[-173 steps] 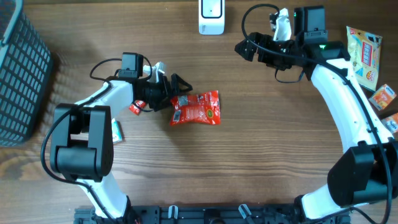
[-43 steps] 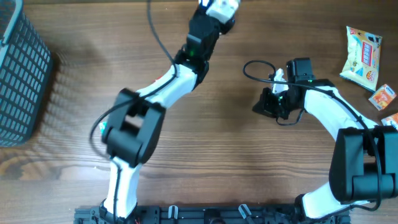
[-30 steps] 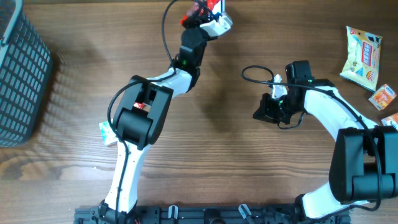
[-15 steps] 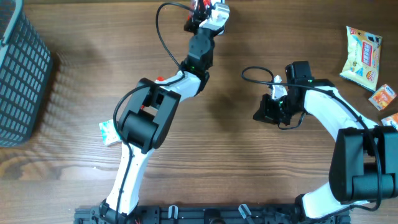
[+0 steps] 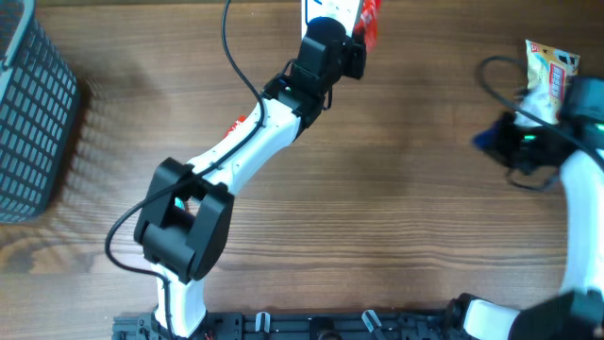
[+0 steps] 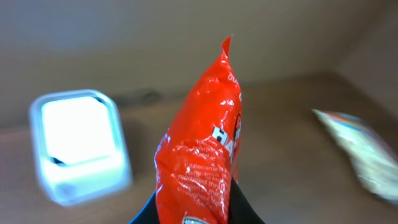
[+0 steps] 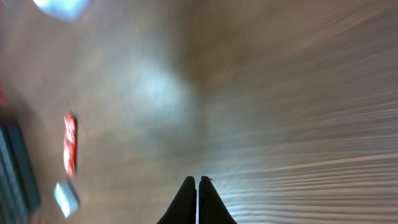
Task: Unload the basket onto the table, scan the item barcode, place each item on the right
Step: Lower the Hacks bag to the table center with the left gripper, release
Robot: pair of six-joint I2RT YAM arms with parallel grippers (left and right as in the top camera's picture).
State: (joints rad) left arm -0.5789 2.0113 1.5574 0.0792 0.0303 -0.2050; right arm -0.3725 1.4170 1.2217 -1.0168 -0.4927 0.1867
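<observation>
Wooden counter (image 5: pixel 396 217), seen from above, with a dark mesh basket (image 5: pixel 28 113) at its left edge and a yellow snack packet (image 5: pixel 545 71) at its right. Red packet (image 6: pixel 202 162) held above the counter at the far edge, just beside the white scanner (image 6: pixel 78 146); no barcode is visible on the face shown. Likely faults: the code may face away from the scanner window and give no read, since the packet stands to one side of the unit rather than in front of it; the glossy film, gripped only at its lower end, may slip or flop over. Left pincer (image 6: pixel 194 211): nearly closed, jaws clamped on the packet's lower end. Right pincer (image 7: pixel 196 186): fully closed, holding nothing, over bare wood well apart from the scanner.
</observation>
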